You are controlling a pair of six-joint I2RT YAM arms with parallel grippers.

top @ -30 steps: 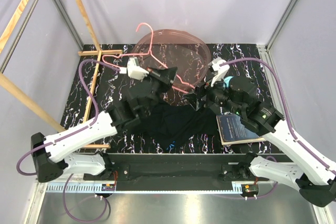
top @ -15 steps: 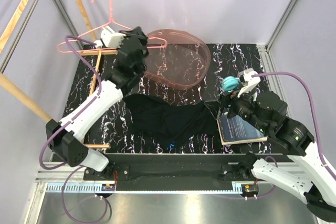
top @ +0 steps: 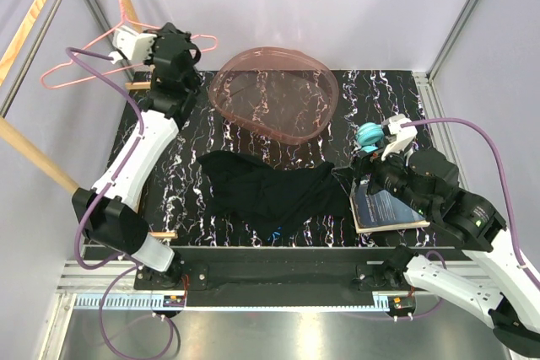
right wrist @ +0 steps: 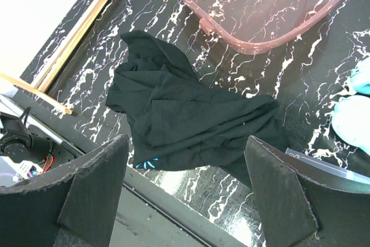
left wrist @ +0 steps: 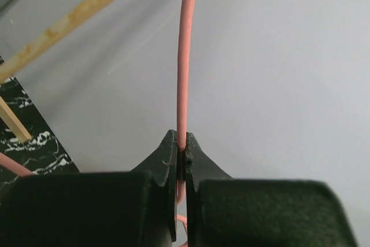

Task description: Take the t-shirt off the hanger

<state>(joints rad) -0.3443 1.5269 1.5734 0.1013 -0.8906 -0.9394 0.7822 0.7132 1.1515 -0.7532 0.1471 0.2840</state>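
Observation:
The black t-shirt [top: 270,191] lies crumpled on the marbled table, off the hanger; it also shows in the right wrist view [right wrist: 185,120]. The thin pink wire hanger [top: 84,48] is bare and held up at the far left, above the table's corner. My left gripper [top: 169,40] is shut on the hanger's wire [left wrist: 184,73], which runs straight up from between the jaws. My right gripper [top: 364,176] is open and empty, raised over the table's right side; the shirt shows below and between its fingers [right wrist: 92,195].
A pink translucent basin [top: 274,94] sits at the back middle. A dark book [top: 386,206] lies at the front right, a teal object [top: 369,135] behind it. Wooden frame bars [top: 148,137] stand along the left side.
My left gripper carried the hanger up and to the far left, away from the basin. My right arm drew back to the right and has held still for the last half second. The shirt stays on the table.

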